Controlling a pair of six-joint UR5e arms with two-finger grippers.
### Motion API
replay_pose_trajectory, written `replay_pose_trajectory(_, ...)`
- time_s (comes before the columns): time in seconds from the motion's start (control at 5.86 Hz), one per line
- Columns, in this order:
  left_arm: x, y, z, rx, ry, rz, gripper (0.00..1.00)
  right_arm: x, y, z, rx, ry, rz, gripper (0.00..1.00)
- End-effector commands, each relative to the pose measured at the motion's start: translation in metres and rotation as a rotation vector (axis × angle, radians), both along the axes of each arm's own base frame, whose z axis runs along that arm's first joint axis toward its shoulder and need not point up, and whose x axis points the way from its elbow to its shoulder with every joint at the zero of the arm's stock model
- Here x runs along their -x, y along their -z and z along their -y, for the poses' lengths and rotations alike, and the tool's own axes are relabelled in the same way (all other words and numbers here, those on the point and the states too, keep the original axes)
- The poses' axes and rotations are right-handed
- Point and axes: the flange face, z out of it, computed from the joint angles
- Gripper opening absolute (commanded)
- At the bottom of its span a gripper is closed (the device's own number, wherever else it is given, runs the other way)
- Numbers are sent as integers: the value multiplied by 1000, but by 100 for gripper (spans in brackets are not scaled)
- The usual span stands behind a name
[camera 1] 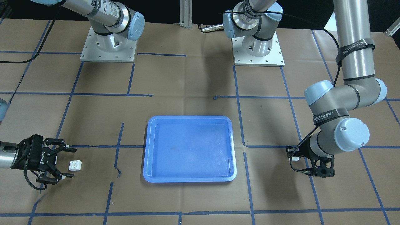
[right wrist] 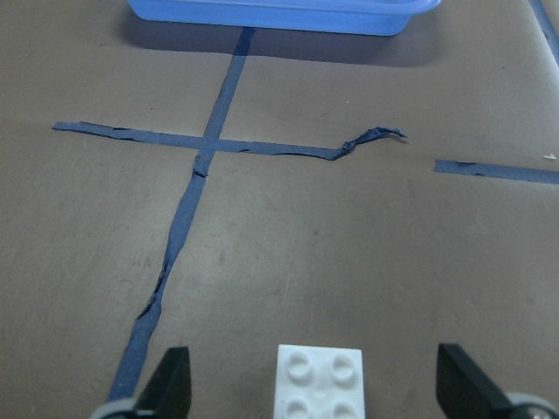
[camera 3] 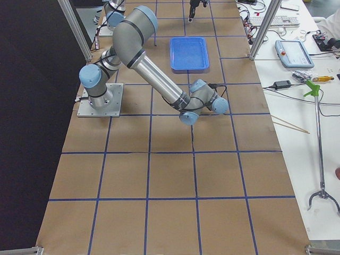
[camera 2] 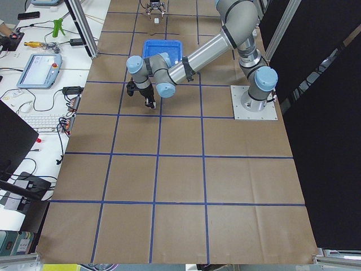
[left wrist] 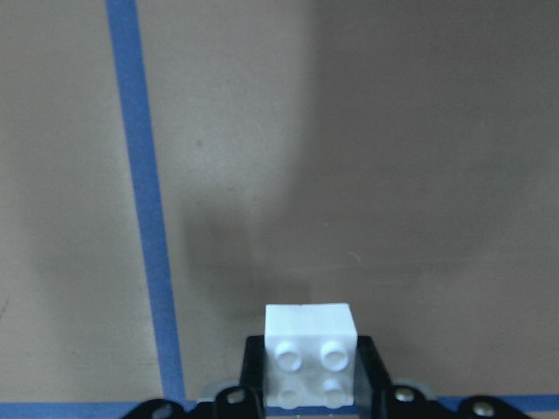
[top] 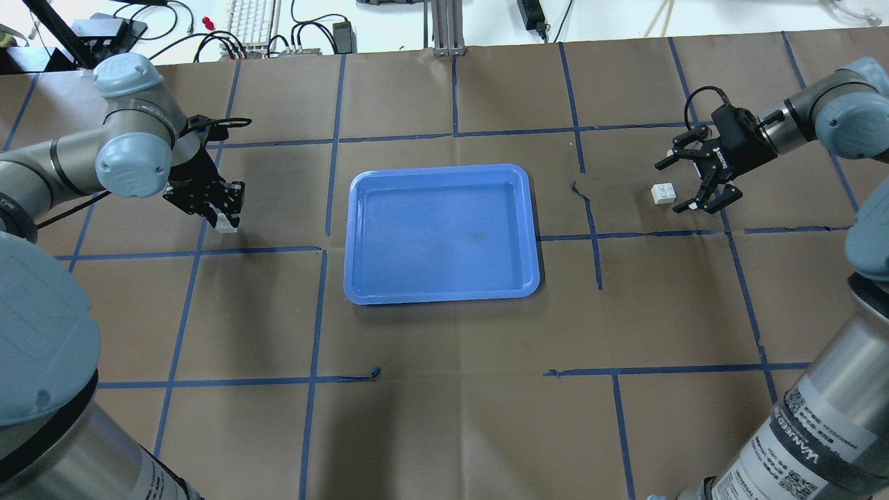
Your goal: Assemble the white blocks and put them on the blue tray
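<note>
The blue tray (camera 1: 189, 149) (top: 441, 232) lies empty in the middle of the table. My left gripper (top: 224, 217) (camera 1: 294, 155) is shut on one white block (top: 226, 224) (left wrist: 310, 349), held low beside a blue tape line, left of the tray in the overhead view. My right gripper (top: 684, 186) (camera 1: 68, 162) is open, its fingers (right wrist: 170, 393) on either side of the second white block (top: 663, 193) (camera 1: 75, 165) (right wrist: 319, 382). That block sits studs up on the table, untouched, right of the tray in the overhead view.
Brown paper with a grid of blue tape (top: 326, 208) covers the table. The two arm bases (camera 1: 108, 47) (camera 1: 258, 47) stand at the robot's edge. A loose curl of tape (right wrist: 371, 138) lies between the right gripper and the tray's rim (right wrist: 279, 13).
</note>
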Motion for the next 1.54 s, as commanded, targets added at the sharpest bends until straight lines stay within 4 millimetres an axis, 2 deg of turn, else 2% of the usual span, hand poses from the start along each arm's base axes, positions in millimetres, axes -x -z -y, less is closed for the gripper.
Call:
replay_pose_trajectory(0.0,46,-33,-10,19,153,-10,0,0,2,-1,2,-3,-8,99)
replay_pose_trajectory(0.17,101,-52,-14,47,283,-8,0,1,3,-1,6,-4,-18,98)
replay_pose_trajectory(0.34,154,-56,-22,51,377,-10,0,1,4,-1,5,-3,-20,91)
replay_pose_trajectory(0.51,207,-62,-32,63,568,-22,0,1,5,-1,1,-4,-21,79)
replay_pose_trajectory(0.68,254,-69,-47,78,844,-41,0,1,4,-1,4,-4,-23,63)
replay_pose_trajectory(0.85,281,-72,-57,80,1095,-62,0,3,3,1,20,-10,-43,45)
replay_pose_trajectory(1.02,306,-68,-67,91,1235,-79,0,5,2,2,27,-14,-54,36)
replay_pose_trajectory(1.37,346,-59,-79,120,1443,-111,0,7,-7,6,40,-9,-64,28)
